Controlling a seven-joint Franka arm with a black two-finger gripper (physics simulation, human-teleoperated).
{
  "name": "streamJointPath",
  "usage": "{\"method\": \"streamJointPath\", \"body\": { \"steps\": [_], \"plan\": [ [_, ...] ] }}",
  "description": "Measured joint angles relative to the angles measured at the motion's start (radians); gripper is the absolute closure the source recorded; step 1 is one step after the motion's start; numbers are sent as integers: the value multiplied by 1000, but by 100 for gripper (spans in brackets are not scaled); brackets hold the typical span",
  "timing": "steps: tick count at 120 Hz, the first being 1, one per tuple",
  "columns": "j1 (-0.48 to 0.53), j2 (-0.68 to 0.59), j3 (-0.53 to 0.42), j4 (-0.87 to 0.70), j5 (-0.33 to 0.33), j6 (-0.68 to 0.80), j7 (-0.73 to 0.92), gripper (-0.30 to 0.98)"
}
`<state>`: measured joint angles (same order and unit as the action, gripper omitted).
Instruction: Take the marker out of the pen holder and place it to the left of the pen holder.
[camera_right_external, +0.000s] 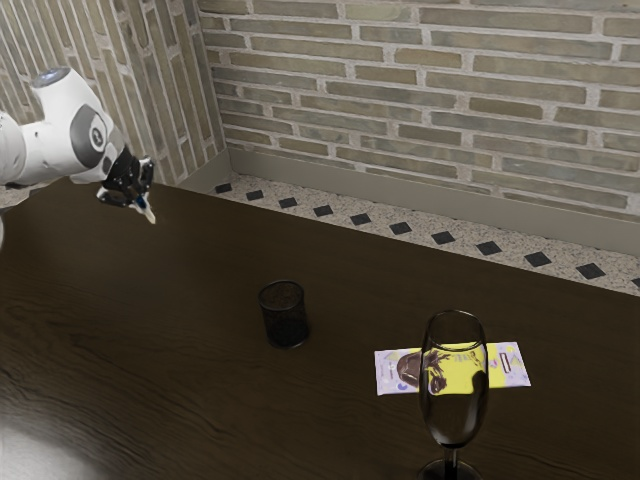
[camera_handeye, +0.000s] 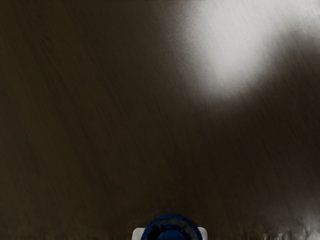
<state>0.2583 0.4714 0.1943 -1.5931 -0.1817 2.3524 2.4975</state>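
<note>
Claw (camera_right_external: 141, 199) closed on the marker (camera_right_external: 149, 213), raised above the table (camera_right_external: 180, 310), well apart from the pen holder (camera_right_external: 284, 318), toward the exterior view's left. Marker out of the holder, tilted in the grip. Packet (camera_right_external: 510, 365) flat, exterior view's right of the holder. Glass (camera_right_external: 453, 420) upright, same side of the holder, nearer the camera.

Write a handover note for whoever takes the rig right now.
Gripper: closed on the marker, held above the table.
Pen holder: upright on the table, well away from the gripper.
Done: marker is out of the holder.
Left: lower the marker to the left of the holder, release, back off.
</note>
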Motion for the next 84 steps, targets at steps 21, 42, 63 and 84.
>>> {"method": "streamJointPath", "body": {
  "steps": [21,42,63,84],
  "plan": [
    [-30,8,1,-65,480,67,-262,79],
    [-39,23,2,-88,689,92,-521,79],
    [-43,44,1,-95,760,102,-729,79],
    [-43,61,1,-100,782,104,-890,74]
  ]
}}
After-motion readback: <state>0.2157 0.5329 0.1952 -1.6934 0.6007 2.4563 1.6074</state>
